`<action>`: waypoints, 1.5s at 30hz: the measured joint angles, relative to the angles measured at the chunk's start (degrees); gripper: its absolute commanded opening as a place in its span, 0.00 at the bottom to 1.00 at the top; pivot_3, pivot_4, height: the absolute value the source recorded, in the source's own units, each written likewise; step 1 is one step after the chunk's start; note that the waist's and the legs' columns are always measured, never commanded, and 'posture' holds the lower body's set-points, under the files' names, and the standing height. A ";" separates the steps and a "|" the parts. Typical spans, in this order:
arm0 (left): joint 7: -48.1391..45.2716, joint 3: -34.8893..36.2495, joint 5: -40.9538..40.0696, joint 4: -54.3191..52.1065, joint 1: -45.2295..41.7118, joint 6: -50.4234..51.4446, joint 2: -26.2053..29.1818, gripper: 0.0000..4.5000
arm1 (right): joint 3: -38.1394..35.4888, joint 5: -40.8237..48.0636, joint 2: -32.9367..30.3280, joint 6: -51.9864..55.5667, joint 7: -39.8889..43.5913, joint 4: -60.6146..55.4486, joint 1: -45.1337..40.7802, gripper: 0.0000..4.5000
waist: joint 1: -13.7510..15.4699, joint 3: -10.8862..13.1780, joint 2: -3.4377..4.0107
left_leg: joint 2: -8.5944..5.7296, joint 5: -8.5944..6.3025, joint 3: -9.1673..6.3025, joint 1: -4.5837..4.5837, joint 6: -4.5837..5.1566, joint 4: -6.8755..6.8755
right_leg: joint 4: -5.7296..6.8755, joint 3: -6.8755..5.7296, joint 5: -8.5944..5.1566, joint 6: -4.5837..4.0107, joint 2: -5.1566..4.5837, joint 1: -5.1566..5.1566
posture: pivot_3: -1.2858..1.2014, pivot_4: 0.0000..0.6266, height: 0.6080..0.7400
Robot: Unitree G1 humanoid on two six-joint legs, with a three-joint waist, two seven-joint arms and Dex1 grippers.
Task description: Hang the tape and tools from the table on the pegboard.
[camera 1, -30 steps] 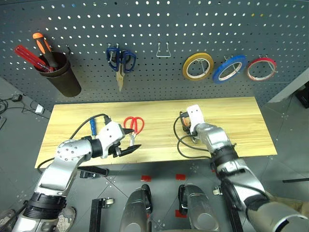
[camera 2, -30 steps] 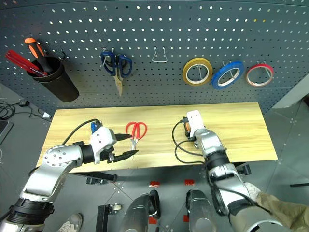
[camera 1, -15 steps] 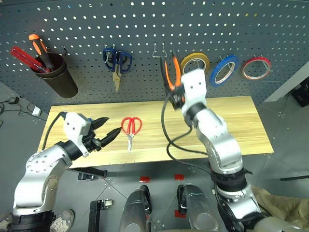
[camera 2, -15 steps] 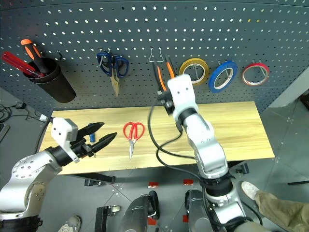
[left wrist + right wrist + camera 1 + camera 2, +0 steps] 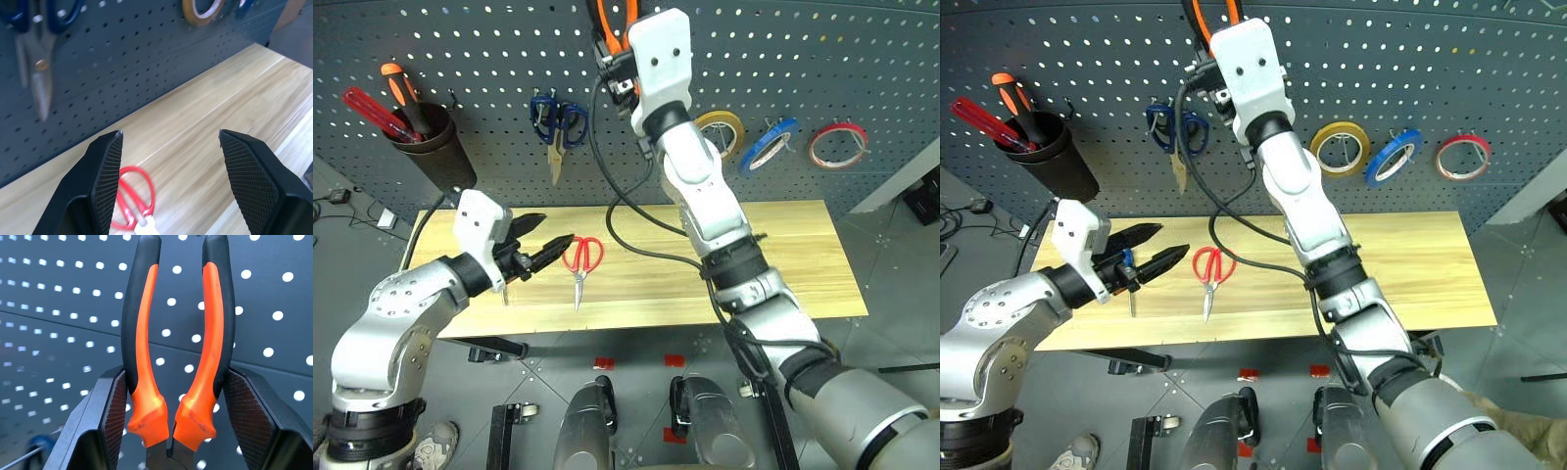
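Dark blue-handled scissors point(image 5: 557, 125), yellow ring point(image 5: 722, 132), red ring point(image 5: 838, 144) hang.

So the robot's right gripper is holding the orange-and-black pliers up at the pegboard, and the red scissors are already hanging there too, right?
Not quite. The red scissors lie on the table, not hung on the pegboard, as the left eye view shows. The right gripper does hold the pliers up at the pegboard.

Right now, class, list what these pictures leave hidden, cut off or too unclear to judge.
- Orange-and-black-handled pliers: handle tops cut off by the head views' upper edge; jaw tips below the right wrist view's edge.
- Small blue-handled screwdriver: mostly hidden behind the left gripper.
- Bare metal hook: hidden behind the raised right arm.
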 measured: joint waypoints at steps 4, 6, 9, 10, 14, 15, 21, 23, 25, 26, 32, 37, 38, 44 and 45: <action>0.71 -0.86 -0.75 -0.09 -3.75 1.85 0.00 0.73 | -0.52 -1.05 -0.53 -7.09 -1.92 10.07 -3.51 0.59 | 0.02 0.03 0.01 | 0.00 0.00 0.13 0.00 0.00 -0.01 | 0.00 0.14 0.00 0.00 0.00 -0.06 | 0.49 0.45 1.00; 0.66 -1.38 -0.75 0.06 -4.68 2.10 0.00 0.73 | -1.18 -1.16 -1.27 -9.46 -2.58 14.23 -5.05 0.59 | 0.12 0.08 0.02 | 0.00 0.00 0.14 0.00 0.00 -0.02 | 0.00 0.16 0.00 -0.01 0.00 -0.09 | 0.49 0.46 1.00; 0.33 -2.07 -0.68 0.42 -5.64 2.20 0.30 0.73 | -1.95 -1.46 -2.10 -12.68 -3.73 19.32 -6.49 0.59 | 0.29 0.15 0.04 | 0.01 0.00 0.18 0.01 0.00 -0.04 | -0.01 0.20 -0.02 -0.02 0.00 -0.11 | 0.50 0.49 1.00; 0.02 -2.48 -0.61 0.59 -5.73 2.19 0.60 0.73 | -2.00 -1.49 -2.24 -13.51 -4.00 20.46 -6.51 0.59 | 0.32 0.15 0.05 | 0.01 0.00 0.18 0.01 0.00 -0.04 | -0.01 0.21 -0.02 -0.03 0.00 -0.11 | 0.50 0.49 1.00; -0.69 -2.69 -0.39 2.14 -6.62 2.03 1.05 0.73 | -2.02 -2.02 -2.45 -15.97 -5.32 25.21 -6.53 0.59 | 0.56 0.30 0.07 | 0.03 0.00 0.20 0.01 0.00 -0.03 | 0.02 0.23 -0.03 -0.04 0.01 -0.14 | 0.50 0.53 1.00; -0.79 -2.69 -0.30 2.39 -6.66 1.90 1.11 0.73 | -2.00 -2.28 -2.43 -16.30 -5.85 26.04 -6.51 0.59 | 0.65 0.35 0.10 | 0.03 0.00 0.21 0.02 0.00 -0.02 | 0.02 0.26 -0.03 -0.04 0.01 -0.14 | 0.50 0.53 1.00; -1.74 -3.15 0.79 2.72 -5.93 1.55 1.11 0.73 | -1.96 -3.39 -2.37 -17.12 -7.53 28.13 -5.49 0.59 | 1.42 0.50 0.11 | 0.03 0.00 0.22 0.03 0.00 -0.01 | 0.03 0.27 -0.03 -0.04 0.01 -0.14 | 0.49 0.54 1.00; -1.88 -3.76 1.20 2.93 -5.48 1.34 1.00 0.73 | -1.92 -3.57 -2.33 -17.02 -7.95 28.20 -4.37 0.59 | 1.62 0.57 0.10 | 0.03 0.00 0.22 0.04 0.00 0.01 | 0.03 0.28 -0.03 -0.04 0.00 -0.13 | 0.49 0.52 1.00; -1.89 -3.89 1.77 3.22 -5.39 0.84 0.97 0.73 | -1.90 -3.81 -2.32 -16.49 -8.34 28.48 -3.28 0.59 | 1.72 0.59 0.11 | 0.03 0.00 0.21 0.03 0.00 0.01 | 0.03 0.27 -0.03 -0.04 0.00 -0.13 | 0.49 0.52 1.00; -1.90 -3.91 1.98 3.33 -5.39 0.57 0.94 0.73 | -1.87 -3.85 -2.31 -15.95 -8.38 28.64 -2.97 0.59 | 1.73 0.60 0.11 | 0.03 0.00 0.22 0.03 0.00 0.00 | 0.03 0.27 -0.03 -0.04 0.00 -0.13 | 0.49 0.53 1.00; -1.80 -5.02 3.91 5.10 -4.82 -1.38 0.27 0.73 | -2.95 -2.65 -1.77 -11.11 -8.42 27.43 -3.21 0.80 | 1.72 0.59 0.10 | 0.04 0.00 0.15 0.13 0.00 0.04 | 0.04 0.23 -0.01 -0.06 0.00 0.00 | 0.48 0.51 1.00; -0.97 -5.21 5.37 5.81 -4.04 -2.00 -0.82 0.77 | -4.45 -0.39 -1.20 -5.89 -7.73 25.65 -1.87 1.00 | 1.85 0.60 0.11 | 0.04 0.07 0.11 0.14 0.03 0.06 | 0.05 0.20 0.08 -0.15 -0.01 0.02 | 0.48 0.51 1.00; -0.32 -5.20 5.54 5.98 -3.96 -1.99 -1.47 0.81 | -4.64 0.02 -1.20 -4.54 -7.47 23.84 -1.21 1.00 | 1.93 0.60 0.11 | 0.04 0.09 0.10 0.14 0.03 0.07 | 0.04 0.19 0.10 -0.15 -0.01 0.04 | 0.47 0.51 1.00; 5.77 -5.15 6.24 6.51 -1.70 1.08 -5.59 0.99 | -3.94 2.18 -1.31 8.94 -2.73 2.33 11.97 1.00 | 2.28 0.59 0.10 | 0.04 0.07 0.11 0.10 0.00 -0.05 | -0.01 0.19 0.11 -0.14 -0.01 0.00 | 0.47 0.51 1.00; 6.88 -5.20 6.32 6.50 -1.30 2.11 -6.08 0.99 | -3.48 2.57 -1.48 11.76 -1.18 -1.36 14.49 1.00 | 2.26 0.59 0.10 | 0.04 0.05 0.12 0.08 -0.02 -0.06 | -0.02 0.20 0.07 -0.14 -0.01 -0.04 | 0.47 0.51 1.00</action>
